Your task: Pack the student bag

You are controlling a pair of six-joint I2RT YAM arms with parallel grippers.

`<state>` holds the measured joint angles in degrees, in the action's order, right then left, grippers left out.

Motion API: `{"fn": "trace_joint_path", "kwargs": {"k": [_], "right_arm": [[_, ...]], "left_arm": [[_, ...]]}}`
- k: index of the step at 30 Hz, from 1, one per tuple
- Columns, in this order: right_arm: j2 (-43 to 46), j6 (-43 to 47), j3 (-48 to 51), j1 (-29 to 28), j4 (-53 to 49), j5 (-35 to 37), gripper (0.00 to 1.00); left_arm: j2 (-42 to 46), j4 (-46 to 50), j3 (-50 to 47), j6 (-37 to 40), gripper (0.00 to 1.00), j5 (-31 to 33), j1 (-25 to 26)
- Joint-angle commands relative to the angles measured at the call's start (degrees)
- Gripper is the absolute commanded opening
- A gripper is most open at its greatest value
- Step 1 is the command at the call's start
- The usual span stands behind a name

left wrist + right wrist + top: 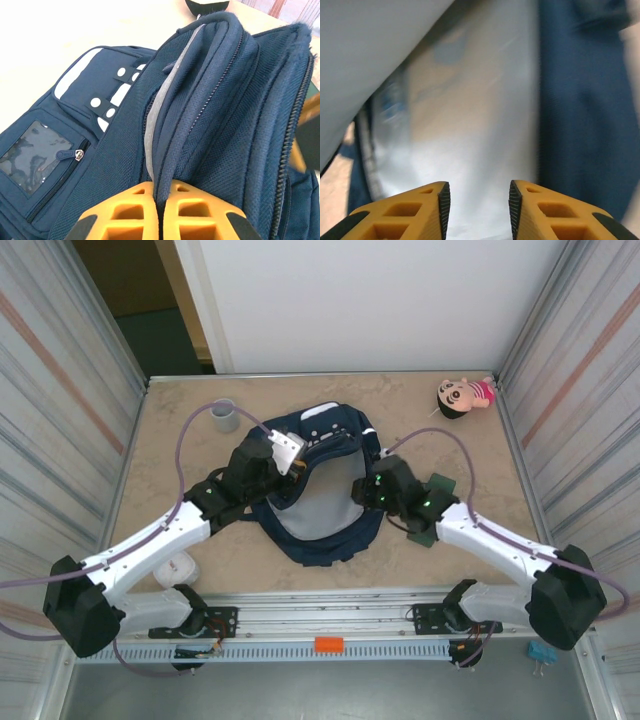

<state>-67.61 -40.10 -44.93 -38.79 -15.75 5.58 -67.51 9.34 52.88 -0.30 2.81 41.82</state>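
Observation:
The student bag (330,427) lies in the middle of the table, navy blue, its mouth held wide so the grey lining shows. My left gripper (287,476) is at the bag's upper left rim. In the left wrist view its orange fingers (135,210) are shut on a navy fold of the bag (215,105), beside a pale stripe. At the right side of the opening is my right gripper (366,491). In the right wrist view it (476,192) is open over the grey lining (470,125), with nothing between its pads.
A grey cup (224,416) stands at the back left. A small doll (463,397) lies at the back right. A dark green object (438,488) sits under the right arm, and a white round item (181,568) by the left arm's base. Corrugated walls close in both sides.

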Motion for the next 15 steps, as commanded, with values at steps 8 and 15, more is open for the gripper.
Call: {"fn": "trace_joint_path", "kwargs": {"k": [8,15], "right_arm": [[-3.7,15.5,-10.5,25.6,-27.7,-4.8,0.51],[-12.7,15.6,-13.3,33.0,-32.0,-2.6,0.59]], "left_arm": [[3.6,-4.3,-0.1,-0.7,0.00,3.3,-0.9],[3.4,-3.9,0.0,-0.6,0.00,2.9,-1.0]]}}
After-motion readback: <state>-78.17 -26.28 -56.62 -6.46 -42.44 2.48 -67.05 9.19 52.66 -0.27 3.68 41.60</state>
